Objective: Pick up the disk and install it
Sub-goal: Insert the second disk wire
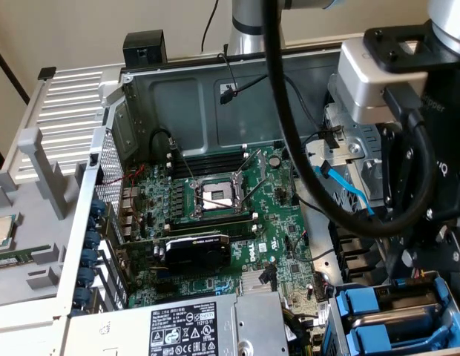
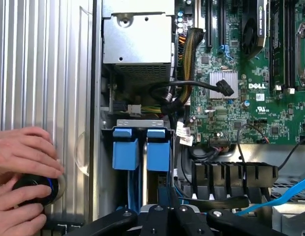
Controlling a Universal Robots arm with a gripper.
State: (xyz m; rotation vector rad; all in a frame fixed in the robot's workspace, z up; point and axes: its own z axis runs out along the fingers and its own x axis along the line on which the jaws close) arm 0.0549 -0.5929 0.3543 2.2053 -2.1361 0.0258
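Above the drive bay, the claw [image 2: 165, 216] is clenched — beside two blue-framed drives [image 2: 141, 150].

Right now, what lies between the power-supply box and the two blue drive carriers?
In the wrist view, a bundle of black and yellow cables with a white connector sits between the power-supply box and the blue drive carriers.
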